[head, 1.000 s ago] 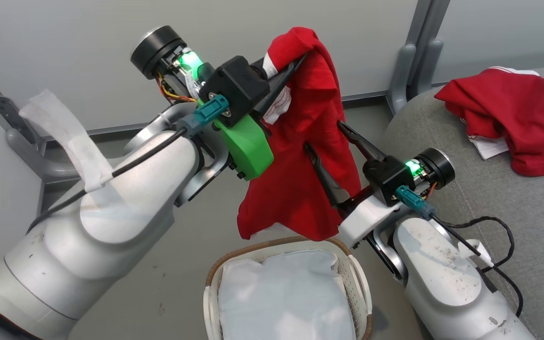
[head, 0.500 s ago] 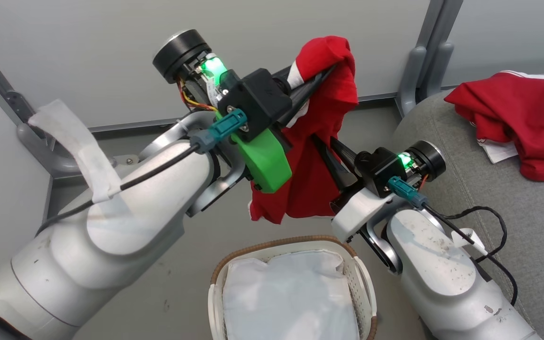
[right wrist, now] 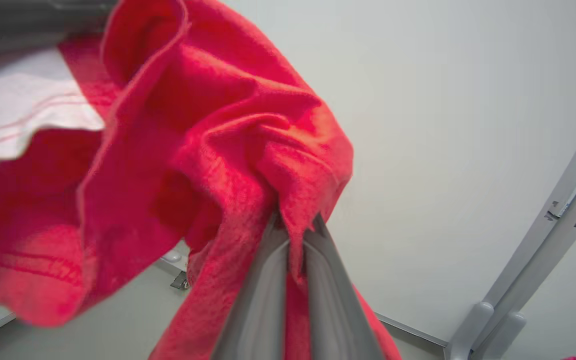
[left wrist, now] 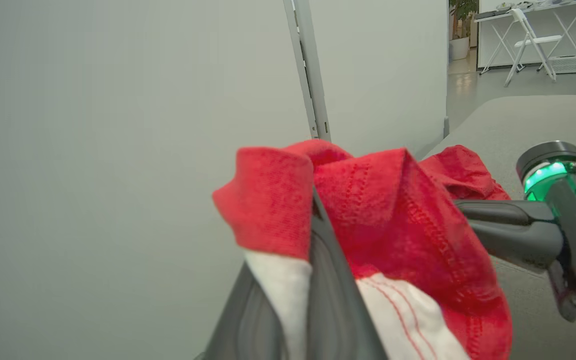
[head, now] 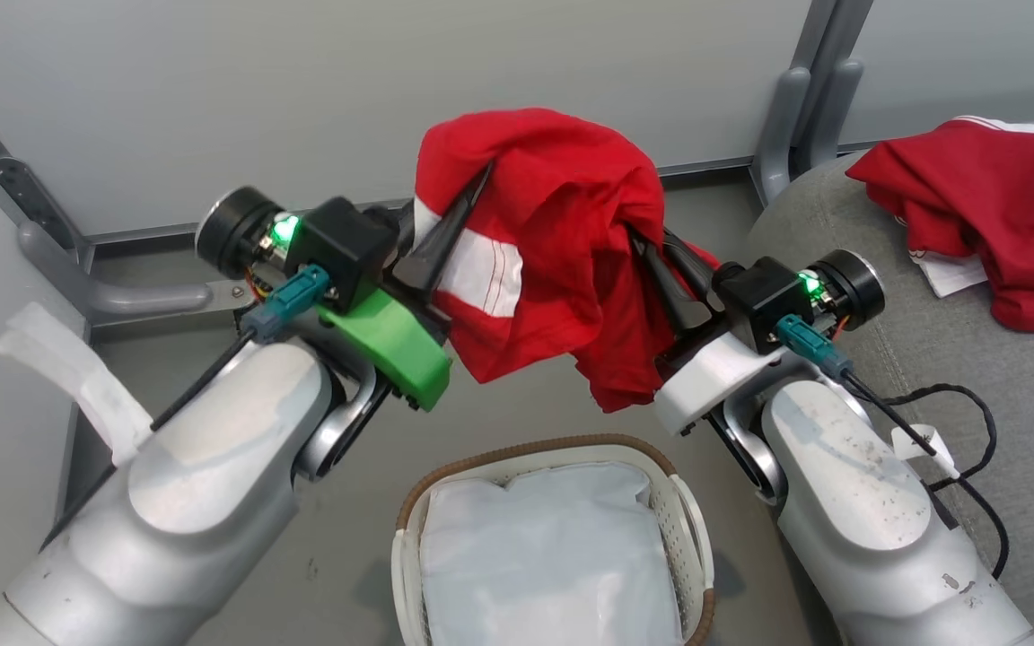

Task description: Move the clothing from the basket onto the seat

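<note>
One red garment (head: 562, 206): you hold it slung between both arms, clear of the basket (head: 686, 529), left jaws clamped on its white-striped edge, right jaws pinching a red fold.

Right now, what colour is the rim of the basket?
The rim of the basket is brown and woven; the head view shows it best.

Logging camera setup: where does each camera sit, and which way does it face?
Head view: on the head, facing forward and down at basket, held garment and sofa; both arms' jaws show.
Left wrist view: on the left wrist, facing along its shut jaws toward the wall; right jaws at right.
Right wrist view: on the right wrist, facing along its shut jaws toward the wall.
All three share the held garment.
</note>
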Controlling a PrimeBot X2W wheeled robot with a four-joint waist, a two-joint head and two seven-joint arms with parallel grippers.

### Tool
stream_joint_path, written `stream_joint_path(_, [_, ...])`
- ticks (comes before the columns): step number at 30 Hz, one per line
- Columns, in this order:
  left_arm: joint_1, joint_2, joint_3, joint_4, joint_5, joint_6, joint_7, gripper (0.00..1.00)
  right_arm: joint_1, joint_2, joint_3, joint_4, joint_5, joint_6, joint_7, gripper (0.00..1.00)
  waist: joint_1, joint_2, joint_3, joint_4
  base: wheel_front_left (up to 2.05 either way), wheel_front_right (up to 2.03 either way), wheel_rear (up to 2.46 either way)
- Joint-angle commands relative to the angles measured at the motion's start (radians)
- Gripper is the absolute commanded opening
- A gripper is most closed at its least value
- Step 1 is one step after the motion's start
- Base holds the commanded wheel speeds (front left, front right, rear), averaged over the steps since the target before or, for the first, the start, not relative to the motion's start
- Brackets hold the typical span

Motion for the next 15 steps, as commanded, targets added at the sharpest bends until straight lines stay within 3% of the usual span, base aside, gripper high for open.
stream_joint_path(1, [0.034,0.002,0.002,0.013,-0.01,0.008,-0.017,1.0,0.014,-0.004,-0.015,-0.003,-0.007,-0.001,-0.002,0.0,0.0,0.0103,0.003,0.0,0.0,0.0,0.0])
stream_joint_path(7, [0.154,-0.021,0.027,0.066,-0.029,0.024,-0.072,1.0,0.023,-0.004,-0.079,-0.004,-0.025,-0.001,-0.002,0.0,0.0,0.0103,0.012,0.003,0.0,0.0,0.0])
stream_joint_path(15, [0.304,-0.063,0.1,0.08,0.008,0.002,-0.079,1.0,0.046,-0.004,-0.134,-0.006,-0.045,-0.001,-0.002,0.0,0.0,0.0103,0.016,-0.003,0.0,0.0,0.0])
